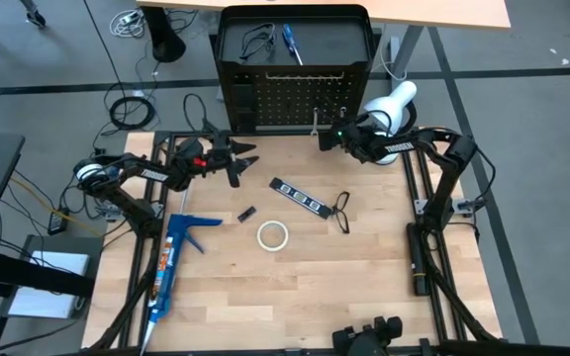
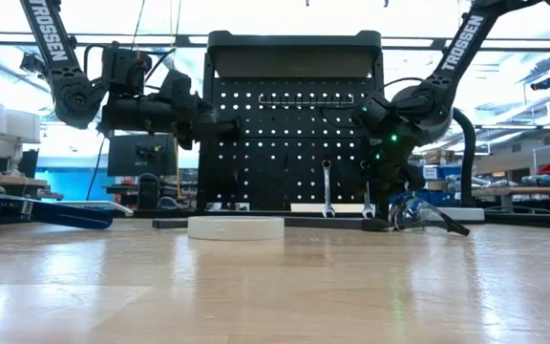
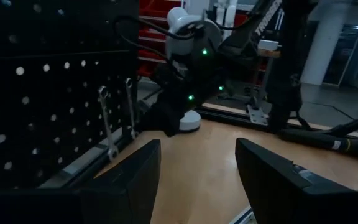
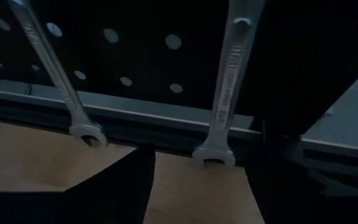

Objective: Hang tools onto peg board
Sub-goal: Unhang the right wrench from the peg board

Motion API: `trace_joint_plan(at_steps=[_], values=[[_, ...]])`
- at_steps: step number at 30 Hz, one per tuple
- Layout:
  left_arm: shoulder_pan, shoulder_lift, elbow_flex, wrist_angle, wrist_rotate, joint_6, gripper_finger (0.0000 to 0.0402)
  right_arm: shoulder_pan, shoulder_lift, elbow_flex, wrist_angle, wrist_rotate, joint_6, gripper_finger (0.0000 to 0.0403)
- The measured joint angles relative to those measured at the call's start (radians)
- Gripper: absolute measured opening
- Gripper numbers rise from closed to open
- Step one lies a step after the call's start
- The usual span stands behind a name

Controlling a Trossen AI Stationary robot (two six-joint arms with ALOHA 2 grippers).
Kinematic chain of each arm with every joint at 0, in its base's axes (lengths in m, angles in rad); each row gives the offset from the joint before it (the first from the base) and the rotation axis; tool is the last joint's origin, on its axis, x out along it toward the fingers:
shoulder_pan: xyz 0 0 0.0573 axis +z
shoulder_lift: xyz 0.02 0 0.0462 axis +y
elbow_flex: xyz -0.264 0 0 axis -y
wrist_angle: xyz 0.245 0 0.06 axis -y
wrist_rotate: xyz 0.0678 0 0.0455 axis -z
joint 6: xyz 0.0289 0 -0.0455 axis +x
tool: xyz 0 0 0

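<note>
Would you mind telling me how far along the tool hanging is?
Done: two silver wrenches hang on the black perforated peg board. In hand: nothing; the right gripper is open by the wrenches, the left gripper open near the board. Left: white tape ring, black marked strip, black wire loop.

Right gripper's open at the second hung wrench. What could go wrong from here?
1. The right gripper brackets the nearer wrench with open fingers; a skewed retreat might catch it and knock it off the peg board.
2. The other wrench hangs close beside it and may get bumped too.
3. The left gripper, open, hovers near the board's left side; both arms could crowd each other reaching for the tape ring.
</note>
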Motion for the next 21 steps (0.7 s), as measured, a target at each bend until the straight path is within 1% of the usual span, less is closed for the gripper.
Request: trace_joint_plan(at_steps=[5,8,10,15,21], values=[[-0.014,0.000,0.000,0.014,0.000,0.022,0.0213,0.036,0.024,0.000,0.039,0.000,0.005,0.0248],[-0.016,0.000,0.000,0.017,-0.001,0.023,0.0213,0.093,0.054,0.015,0.018,0.081,0.011,0.0248],[-0.016,0.000,0.000,0.016,-0.002,0.023,0.0213,0.116,0.082,0.028,0.021,0.113,0.020,0.0248],[-0.016,0.000,0.000,0.012,-0.002,0.023,0.0213,0.111,0.124,0.050,0.012,0.183,0.072,0.0248],[-0.016,0.000,0.000,0.016,-0.002,0.023,0.0213,0.114,0.122,0.056,-0.003,0.195,0.107,0.0246]])
